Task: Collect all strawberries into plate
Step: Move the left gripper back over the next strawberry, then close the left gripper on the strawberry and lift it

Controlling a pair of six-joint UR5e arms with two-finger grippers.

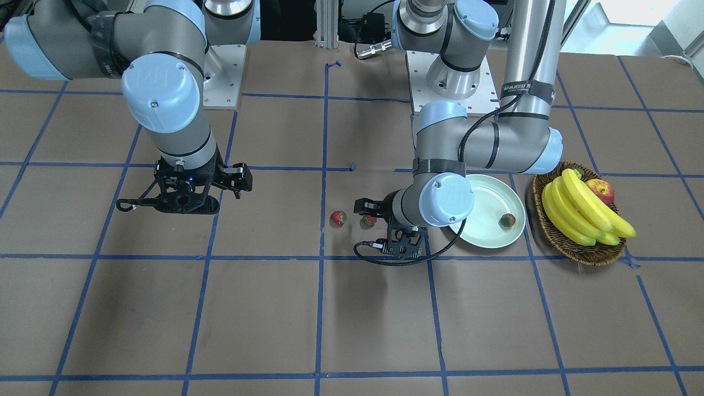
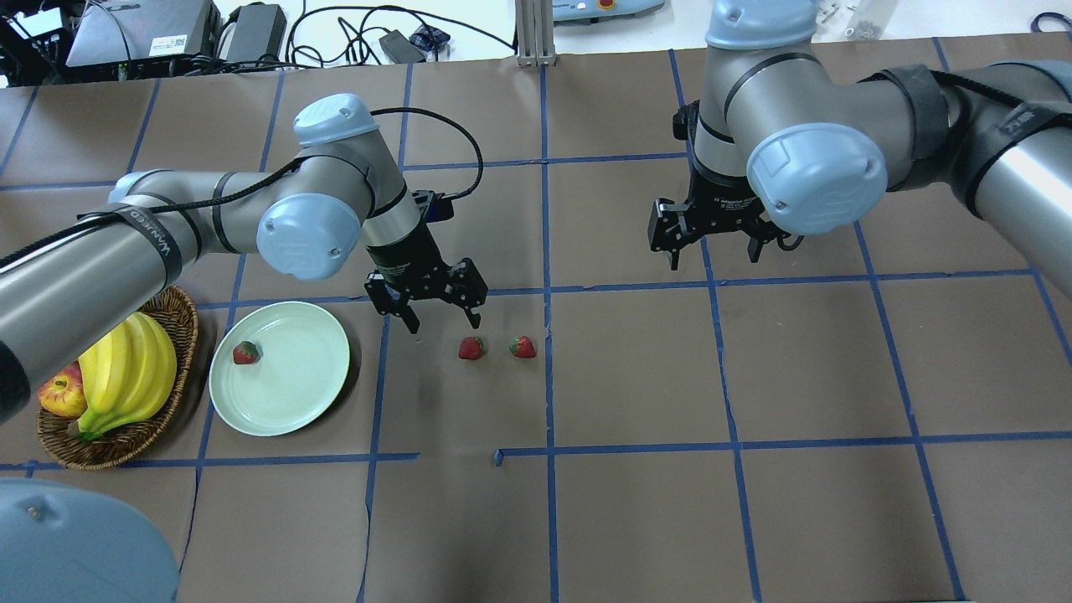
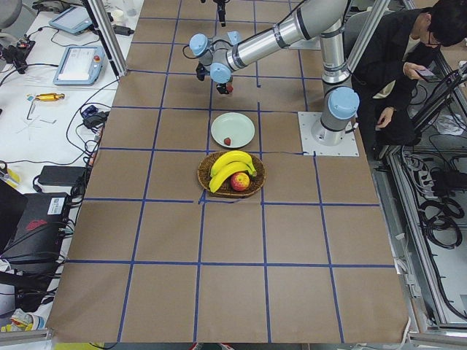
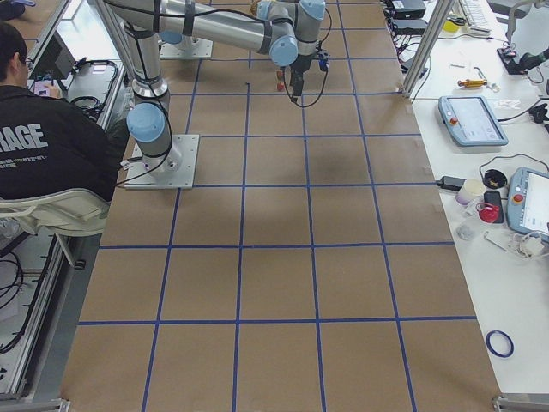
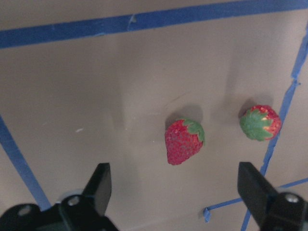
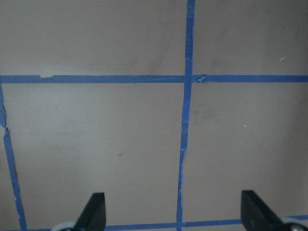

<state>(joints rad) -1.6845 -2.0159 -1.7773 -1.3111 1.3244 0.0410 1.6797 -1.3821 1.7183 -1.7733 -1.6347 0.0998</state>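
The first strawberry [image 2: 245, 353] lies in the plate [image 2: 293, 394], near its 9 o'clock edge in the overhead view. Two more lie on the desk [image 2: 636, 377]. The near strawberry [image 2: 471, 347] is at 3 o'clock from the plate, and the far strawberry [image 2: 523, 346] is just beside it at 3 o'clock, not touching.

The left pincer [image 2: 445, 325] hangs open and empty at about 11 o'clock from the near strawberry. The right pincer [image 2: 714, 260] is open and empty too, well apart at 2 o'clock.

The step in hand looks like picking up the near strawberry. To do it well, the left pincer should slide toward 5 o'clock until the berry sits in the middle of its gap, then go straight down. The berry is small and round, so it may roll if one finger bumps it first. Both fingers should meet it together with a soft squeeze, and not knock the far one. Then lift, go to 9 o'clock, and let go low over the plate so it does not bounce out.
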